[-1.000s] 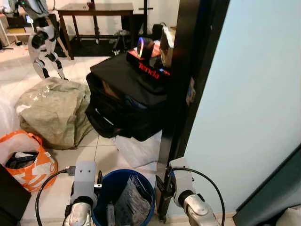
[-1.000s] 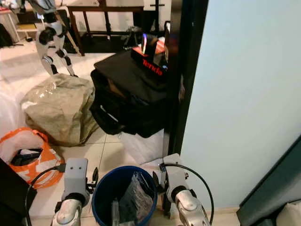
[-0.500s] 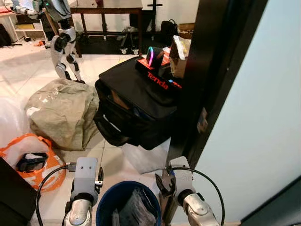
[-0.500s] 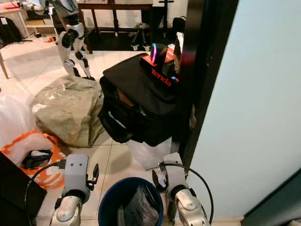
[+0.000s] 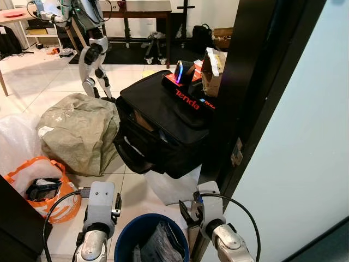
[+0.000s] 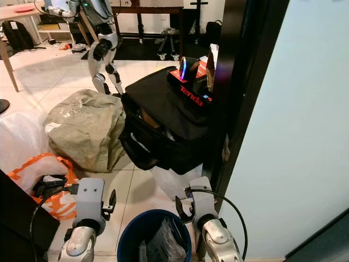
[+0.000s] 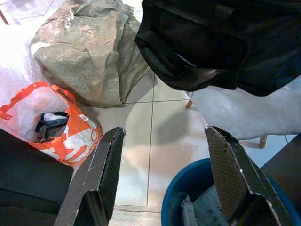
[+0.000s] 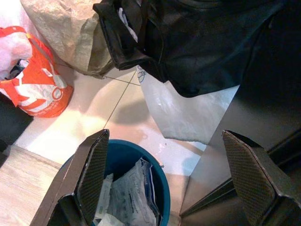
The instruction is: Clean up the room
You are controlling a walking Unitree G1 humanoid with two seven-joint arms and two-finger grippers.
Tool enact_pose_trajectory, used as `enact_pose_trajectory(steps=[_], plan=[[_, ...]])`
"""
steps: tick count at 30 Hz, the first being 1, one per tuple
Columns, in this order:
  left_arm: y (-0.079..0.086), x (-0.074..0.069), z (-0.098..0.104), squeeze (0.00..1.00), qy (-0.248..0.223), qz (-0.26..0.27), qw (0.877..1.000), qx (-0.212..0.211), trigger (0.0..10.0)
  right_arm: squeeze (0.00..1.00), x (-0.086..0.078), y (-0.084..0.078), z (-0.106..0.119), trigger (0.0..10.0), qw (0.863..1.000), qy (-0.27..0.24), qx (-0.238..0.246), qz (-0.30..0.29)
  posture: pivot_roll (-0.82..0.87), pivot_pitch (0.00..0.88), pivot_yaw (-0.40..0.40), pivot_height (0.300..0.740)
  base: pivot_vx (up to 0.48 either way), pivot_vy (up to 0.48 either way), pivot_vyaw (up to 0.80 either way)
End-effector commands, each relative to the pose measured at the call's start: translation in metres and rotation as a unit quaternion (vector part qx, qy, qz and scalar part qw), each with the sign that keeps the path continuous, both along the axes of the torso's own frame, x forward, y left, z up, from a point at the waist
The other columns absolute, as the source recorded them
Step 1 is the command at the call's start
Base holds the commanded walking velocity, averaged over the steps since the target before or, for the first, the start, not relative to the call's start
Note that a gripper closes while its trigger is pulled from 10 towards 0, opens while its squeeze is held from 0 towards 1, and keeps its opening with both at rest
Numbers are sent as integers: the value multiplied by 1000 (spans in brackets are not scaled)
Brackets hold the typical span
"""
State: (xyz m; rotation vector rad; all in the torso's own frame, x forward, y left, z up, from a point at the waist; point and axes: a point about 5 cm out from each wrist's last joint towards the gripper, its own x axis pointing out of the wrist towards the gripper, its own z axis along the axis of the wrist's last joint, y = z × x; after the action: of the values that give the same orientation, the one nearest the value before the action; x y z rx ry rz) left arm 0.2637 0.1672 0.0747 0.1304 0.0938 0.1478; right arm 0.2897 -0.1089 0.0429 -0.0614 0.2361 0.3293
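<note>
Looking down from the head, the left eye view has a blue bin (image 5: 128, 240) at the bottom edge between the two arms, holding crumpled grey plastic wrappers (image 5: 163, 245); the left tool (image 5: 116, 204) sits just beside the bin's left rim and the right tool (image 5: 185, 213) just beside its right rim. Beyond the bin a black bag (image 5: 163, 123) stands on a low, white-covered stand, and on top of it lies a black and red box (image 5: 188, 98) lettered "Tenda" in red, with a small glowing gadget (image 5: 182, 70) and a torn brown carton (image 5: 212, 65) beside it. A grey-green sack (image 5: 79, 131) slumps to the left of the bag, an orange and white bag (image 5: 46, 188) lies nearer, and another humanoid robot (image 5: 92, 43) stands farther back. The right eye view shows the same layout, with a dark counter (image 6: 147, 11) against the far wall. In the left wrist view the fingers (image 7: 101, 174) stand well apart, empty, over the floor and the bin's rim. In the right wrist view the fingers (image 8: 91, 172) are likewise spread wide with nothing between them, above the bin and a white plastic sheet (image 8: 188, 113) lying under the black bag.
</note>
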Motion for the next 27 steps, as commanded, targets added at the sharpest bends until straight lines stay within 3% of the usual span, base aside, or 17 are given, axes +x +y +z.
enact_pose_trajectory(steps=[1,15,22,27], plan=[[0,-3,-2,0,7,-3,1000,0,10000,0,-3,0,-2,10000,1000,0,8,-1,17,120,-4,740,0,0,0],[-5,-3,-4,0,15,-22,1000,-3,10000,0,-4,1,-2,10000,1000,-3,10,1,14,115,-2,740,0,0,0],[-7,-3,-4,0,17,-29,999,11,10000,0,-5,1,-2,10000,1000,-4,10,1,13,118,-1,740,0,-448,0],[-6,-5,-5,0,19,-22,1000,-2,10000,0,-6,1,-3,10000,1000,-3,9,1,13,124,-4,740,0,0,0]])
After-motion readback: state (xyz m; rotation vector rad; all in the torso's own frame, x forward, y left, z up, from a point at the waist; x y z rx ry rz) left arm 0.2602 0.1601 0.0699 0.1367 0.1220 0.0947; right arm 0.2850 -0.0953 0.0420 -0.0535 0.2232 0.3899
